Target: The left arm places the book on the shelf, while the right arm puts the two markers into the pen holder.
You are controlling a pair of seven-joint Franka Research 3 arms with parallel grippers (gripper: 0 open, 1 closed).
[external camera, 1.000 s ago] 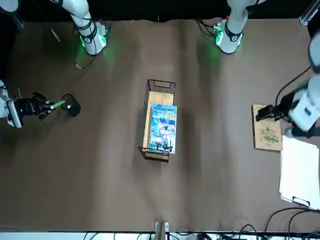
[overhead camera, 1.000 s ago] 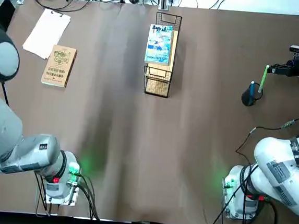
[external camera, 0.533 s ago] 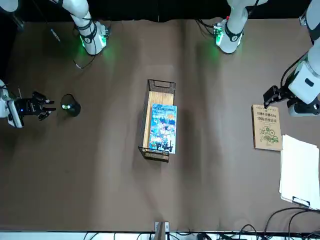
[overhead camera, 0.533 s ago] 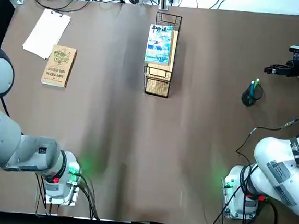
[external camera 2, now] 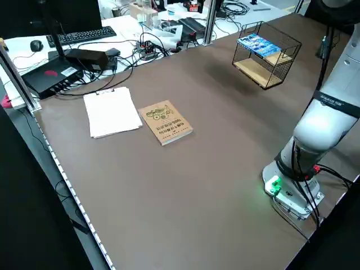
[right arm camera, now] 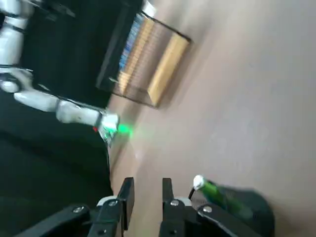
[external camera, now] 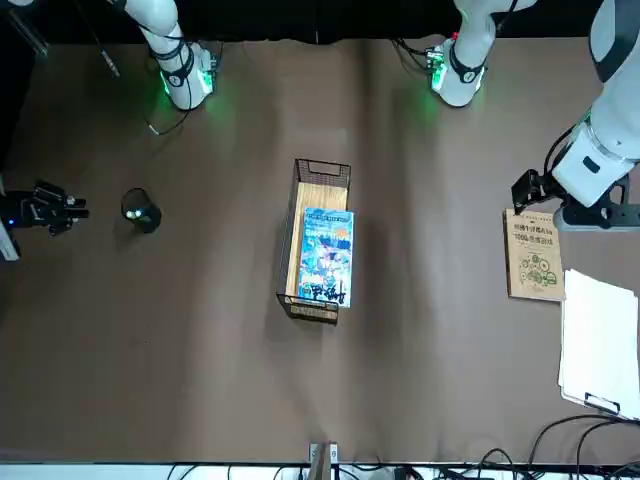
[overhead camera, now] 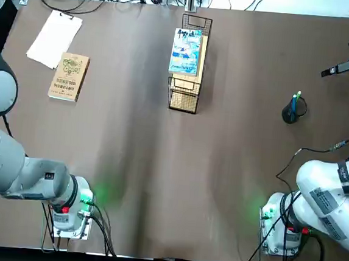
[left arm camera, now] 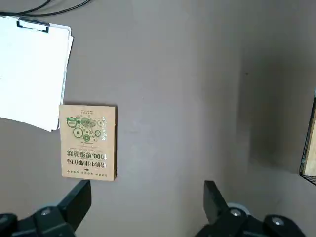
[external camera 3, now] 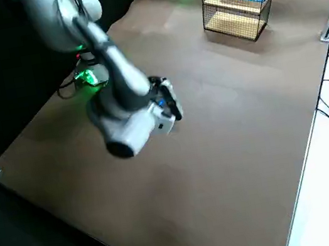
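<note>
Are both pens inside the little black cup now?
Yes, both are in. The blue and green markers stand up out of the pen holder, and the right pincer is off to the side, holding nothing.

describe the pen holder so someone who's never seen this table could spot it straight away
Start at the black wire shelf with a wooden board in the table's middle, then look toward the robot's right side. The small round black cup stands alone there, and a blue marker and a green marker stick out of it.
</note>
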